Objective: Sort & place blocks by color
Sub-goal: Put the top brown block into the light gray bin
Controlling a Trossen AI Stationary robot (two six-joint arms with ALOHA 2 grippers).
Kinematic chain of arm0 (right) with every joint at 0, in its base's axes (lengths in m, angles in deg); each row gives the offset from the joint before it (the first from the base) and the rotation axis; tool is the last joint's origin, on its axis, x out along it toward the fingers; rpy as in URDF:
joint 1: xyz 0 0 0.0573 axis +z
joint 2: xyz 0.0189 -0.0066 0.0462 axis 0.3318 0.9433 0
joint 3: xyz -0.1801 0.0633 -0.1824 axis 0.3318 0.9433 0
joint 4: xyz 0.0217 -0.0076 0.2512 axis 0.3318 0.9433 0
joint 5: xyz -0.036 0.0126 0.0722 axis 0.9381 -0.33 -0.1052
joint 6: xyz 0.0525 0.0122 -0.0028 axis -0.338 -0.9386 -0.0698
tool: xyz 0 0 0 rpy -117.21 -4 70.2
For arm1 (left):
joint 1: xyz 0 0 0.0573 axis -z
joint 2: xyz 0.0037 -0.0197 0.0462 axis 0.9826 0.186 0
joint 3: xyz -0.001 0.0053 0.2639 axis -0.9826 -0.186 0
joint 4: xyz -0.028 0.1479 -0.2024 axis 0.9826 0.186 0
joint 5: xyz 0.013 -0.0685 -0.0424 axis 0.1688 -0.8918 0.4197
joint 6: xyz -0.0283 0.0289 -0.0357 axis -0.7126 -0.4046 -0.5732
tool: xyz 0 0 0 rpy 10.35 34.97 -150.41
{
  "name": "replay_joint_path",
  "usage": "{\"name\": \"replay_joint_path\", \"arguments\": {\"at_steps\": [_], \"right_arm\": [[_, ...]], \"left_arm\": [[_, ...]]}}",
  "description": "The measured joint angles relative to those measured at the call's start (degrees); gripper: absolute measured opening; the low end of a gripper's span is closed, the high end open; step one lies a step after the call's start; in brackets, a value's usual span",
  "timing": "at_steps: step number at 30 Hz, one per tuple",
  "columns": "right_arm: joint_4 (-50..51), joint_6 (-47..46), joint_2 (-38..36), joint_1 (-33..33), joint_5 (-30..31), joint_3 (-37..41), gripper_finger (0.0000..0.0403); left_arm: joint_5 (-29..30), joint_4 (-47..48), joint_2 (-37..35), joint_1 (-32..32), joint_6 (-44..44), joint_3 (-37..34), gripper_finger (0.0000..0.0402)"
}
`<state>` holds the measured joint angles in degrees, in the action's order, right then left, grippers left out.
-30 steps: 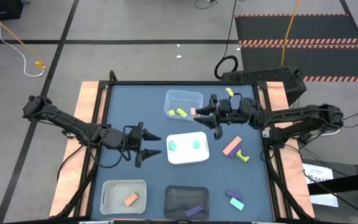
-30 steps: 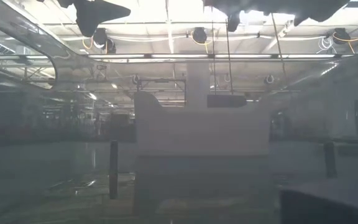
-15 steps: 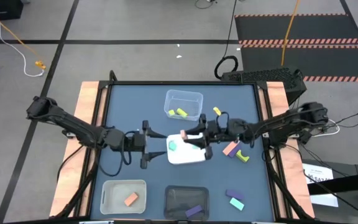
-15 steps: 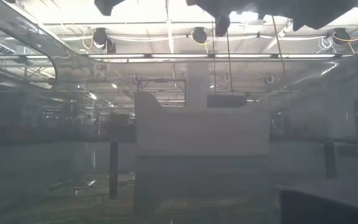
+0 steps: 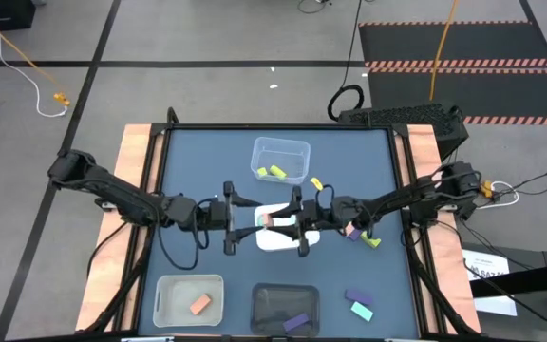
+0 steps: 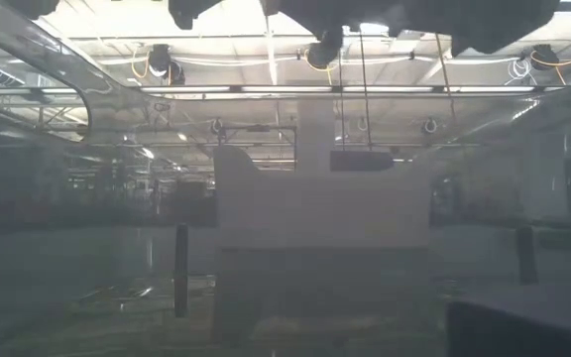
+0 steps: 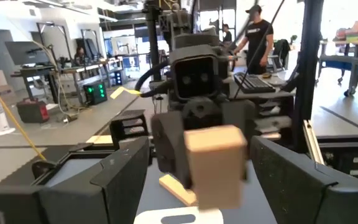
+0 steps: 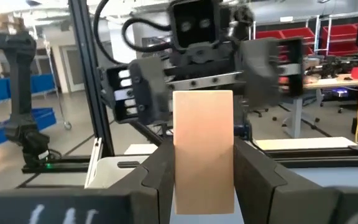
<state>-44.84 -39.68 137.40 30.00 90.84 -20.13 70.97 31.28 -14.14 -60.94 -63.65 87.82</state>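
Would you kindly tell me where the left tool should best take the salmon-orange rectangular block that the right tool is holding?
Grip the free end of the salmon-orange rectangular block, the part sticking out past the right tool. Come head-on from the left tool's side, since its open fingers flank that end.

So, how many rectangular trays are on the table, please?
4: clear tray, far centre; white tray, middle, under left gripper and right gripper holding a salmon block; pale tray, near left; black tray, near centre.

white tray [image 5: 275, 243] — largely under arms
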Motion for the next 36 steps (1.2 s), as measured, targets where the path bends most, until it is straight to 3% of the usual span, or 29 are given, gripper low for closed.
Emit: {"name": "replay_joint_path", "arguments": {"at_steps": [12, 15, 19, 21, 28, 32, 36], "right_arm": [[0.6, 5.2, 3.0, 0.0, -0.2, -4.7, 0.0110], [0.7, 5.3, 3.0, 0.0, -0.1, -4.7, 0.0110], [1.0, 5.2, 3.0, -0.1, 0.1, -4.7, 0.0110], [1.0, 5.6, 2.9, -0.1, 0.3, -4.7, 0.0113], [8.2, 4.1, 1.4, 0.0, -0.4, -4.7, 0.0231], [21.7, 3.6, -4.0, 0.0, 0.9, -4.7, 0.0287], [35.7, -0.7, -10.5, 0.5, 5.3, -4.7, 0.0307]], "left_arm": [[0.0, 0.2, 0.2, 0.5, -3.4, 0.0, 0.0271], [-0.1, 0.1, 0.2, 0.5, -3.4, 0.0, 0.0231], [-0.2, 0.1, 0.2, 0.5, -3.2, 0.0, 0.0143], [-0.1, 0.1, 0.2, 0.5, -3.0, 0.0, 0.0130], [0.0, 0.3, 0.2, 1.3, -3.1, 0.0, 0.0130], [-0.1, -0.1, 0.2, 2.2, -3.1, 0.0, 0.0130], [0.0, -1.3, 0.2, 4.0, -3.4, 0.0, 0.0130]]}}
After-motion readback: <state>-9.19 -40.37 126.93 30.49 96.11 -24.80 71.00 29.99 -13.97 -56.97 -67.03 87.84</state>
